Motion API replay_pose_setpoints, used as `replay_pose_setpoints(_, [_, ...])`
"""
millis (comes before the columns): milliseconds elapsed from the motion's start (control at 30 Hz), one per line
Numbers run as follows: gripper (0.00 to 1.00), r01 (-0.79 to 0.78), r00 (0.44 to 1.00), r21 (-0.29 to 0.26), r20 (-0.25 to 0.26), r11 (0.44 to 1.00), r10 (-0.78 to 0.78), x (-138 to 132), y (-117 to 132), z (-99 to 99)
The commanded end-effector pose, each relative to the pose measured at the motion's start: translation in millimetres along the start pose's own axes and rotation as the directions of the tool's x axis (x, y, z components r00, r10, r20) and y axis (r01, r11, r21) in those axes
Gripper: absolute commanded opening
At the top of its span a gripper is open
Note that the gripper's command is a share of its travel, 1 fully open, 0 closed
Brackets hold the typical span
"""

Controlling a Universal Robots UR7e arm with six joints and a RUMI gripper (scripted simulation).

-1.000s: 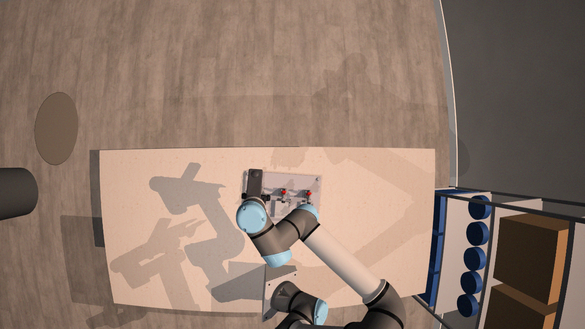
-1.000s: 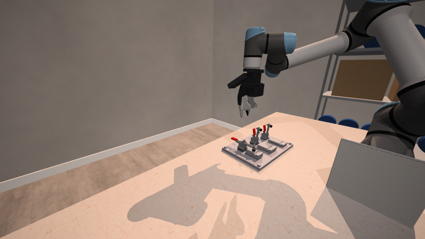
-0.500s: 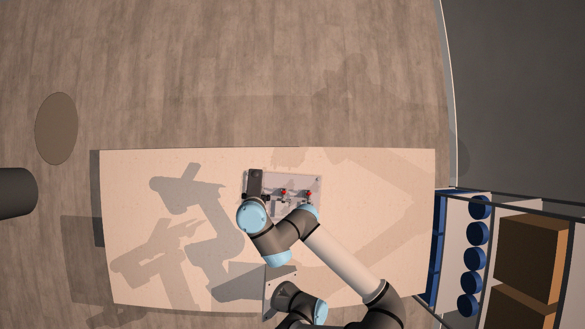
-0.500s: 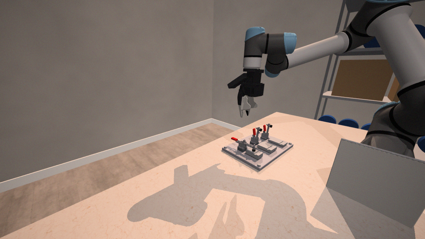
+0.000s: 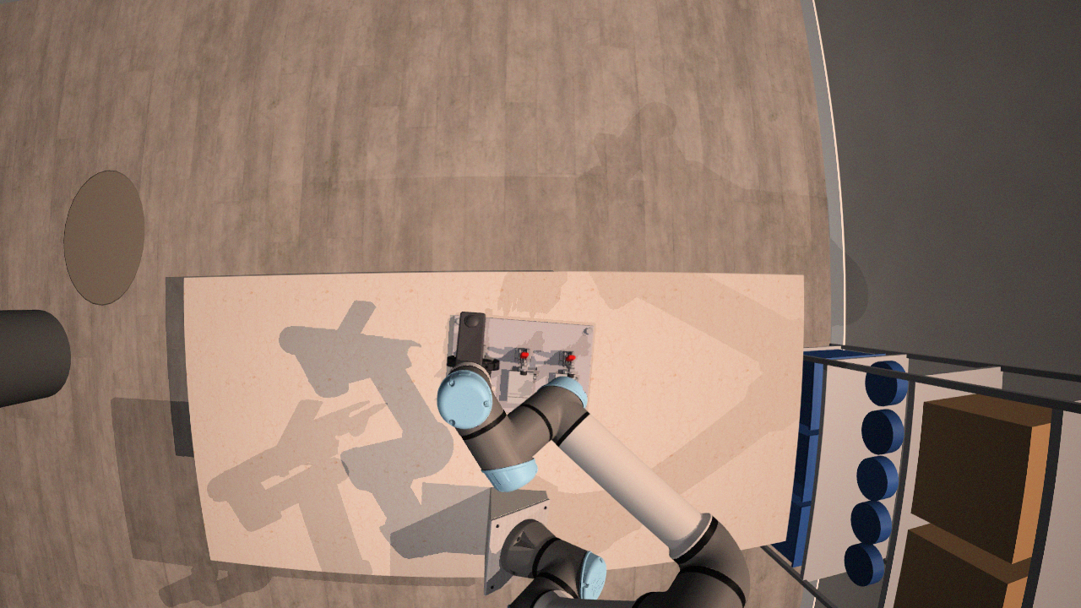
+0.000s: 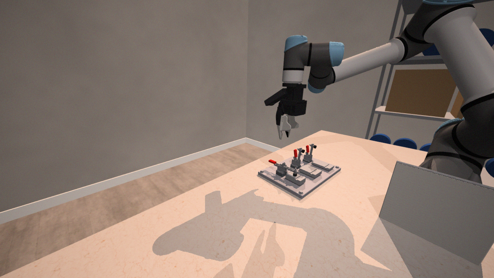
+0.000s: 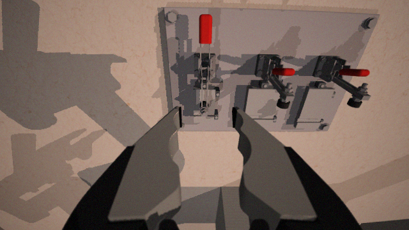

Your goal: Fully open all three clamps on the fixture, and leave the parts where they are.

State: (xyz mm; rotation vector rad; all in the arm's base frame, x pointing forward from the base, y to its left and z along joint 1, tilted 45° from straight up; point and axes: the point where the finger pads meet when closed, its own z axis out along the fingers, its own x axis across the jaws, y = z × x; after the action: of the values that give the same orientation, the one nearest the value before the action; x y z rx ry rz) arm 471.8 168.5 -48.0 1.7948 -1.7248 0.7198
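While the two clamps at the middle and right have their holding arms raised, the left clamp (image 6: 281,169) (image 7: 204,70) is still to be opened. Its red handle (image 6: 272,161) (image 7: 205,29) lies low toward the far edge of the fixture plate (image 5: 544,333) (image 6: 316,182) (image 7: 236,35), and its bar reaches over the left part (image 6: 296,179) (image 7: 209,94), rubber tip downward. On the middle clamp (image 5: 523,361) (image 6: 296,161) (image 7: 268,65) and the right clamp (image 5: 567,364) (image 6: 308,157) (image 7: 327,68), the red handles stand upright and the black tips are lifted off the middle part (image 6: 310,172) (image 7: 260,102) and the right part (image 6: 322,166) (image 7: 316,105). All three parts sit on the near half of the plate, which lies on the worktop (image 5: 302,302) (image 6: 103,255) (image 7: 208,172), around the middle of its width.

From the robot arm (image 5: 627,476) (image 6: 369,63), the jaws hang pointing down above the plate's left side, partway apart with nothing between them, clear of the clamps. Off to the right of the worktop, a shelf rack (image 5: 1054,453) (image 6: 379,86) holds brown boxes (image 5: 975,484) (image 6: 416,91) and blue round pieces (image 5: 877,477) (image 6: 405,142).
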Motion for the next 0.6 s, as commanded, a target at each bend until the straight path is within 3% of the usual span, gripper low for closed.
replay_pose_setpoints(0, [0.28,0.0,1.0,0.002,0.001,1.0,0.0,0,0,22.6])
replay_pose_setpoints(300, [0.28,0.0,1.0,0.002,0.001,1.0,0.0,0,0,45.4])
replay_pose_setpoints(567, [0.28,0.0,1.0,0.002,0.001,1.0,0.0,0,-1,47.5])
